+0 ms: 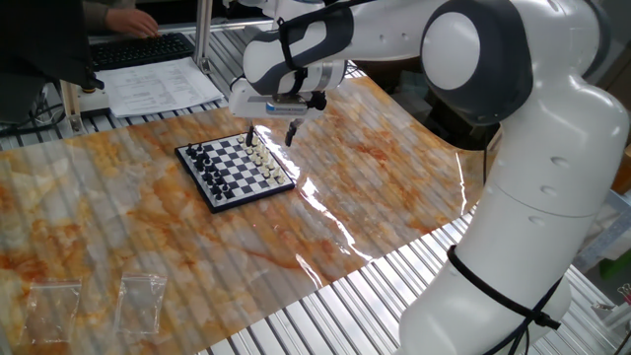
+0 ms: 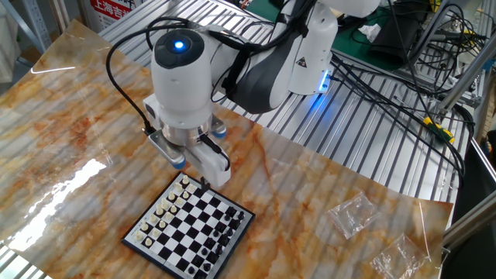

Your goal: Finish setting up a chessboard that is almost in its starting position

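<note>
The gripper (image 1: 269,131) hangs just above the far edge of the chessboard (image 1: 237,170), whose two piece-crowded sides leave only the middle ranks open for a descent. Bare counter (image 1: 177,237) lies all around the board. Two clear plastic bags (image 1: 140,300) sit close together, near one counter edge; a paper sheet (image 1: 158,85) lies beyond the opposite end.

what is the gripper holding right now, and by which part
Nothing. The gripper hangs just above the cream-piece edge of the chessboard, and its fingertips are spread wide with nothing between them.
</note>
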Motion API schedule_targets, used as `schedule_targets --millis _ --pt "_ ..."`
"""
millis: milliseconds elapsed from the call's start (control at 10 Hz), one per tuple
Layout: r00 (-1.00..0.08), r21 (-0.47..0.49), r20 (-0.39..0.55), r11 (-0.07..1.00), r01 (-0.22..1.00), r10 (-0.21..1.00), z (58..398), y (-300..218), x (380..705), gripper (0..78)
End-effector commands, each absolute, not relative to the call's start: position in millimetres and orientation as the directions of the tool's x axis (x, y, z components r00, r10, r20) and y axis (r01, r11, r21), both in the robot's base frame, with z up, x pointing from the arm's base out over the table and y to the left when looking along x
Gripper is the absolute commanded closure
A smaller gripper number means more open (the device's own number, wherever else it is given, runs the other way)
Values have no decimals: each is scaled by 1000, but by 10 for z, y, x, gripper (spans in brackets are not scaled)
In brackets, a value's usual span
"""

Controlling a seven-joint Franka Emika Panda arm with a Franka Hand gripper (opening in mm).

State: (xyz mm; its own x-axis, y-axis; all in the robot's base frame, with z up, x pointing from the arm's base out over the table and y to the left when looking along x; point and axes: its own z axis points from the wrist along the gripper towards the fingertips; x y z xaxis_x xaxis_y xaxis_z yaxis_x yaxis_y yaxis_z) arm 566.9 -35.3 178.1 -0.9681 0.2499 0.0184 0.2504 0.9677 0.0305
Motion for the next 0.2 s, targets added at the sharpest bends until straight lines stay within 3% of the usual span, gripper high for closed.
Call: schedule_targets --millis 100,200 --pt "-968 30 16 967 251 251 1798 -352 5673 1" --pt "-968 30 16 967 251 251 1798 -352 5673 763"
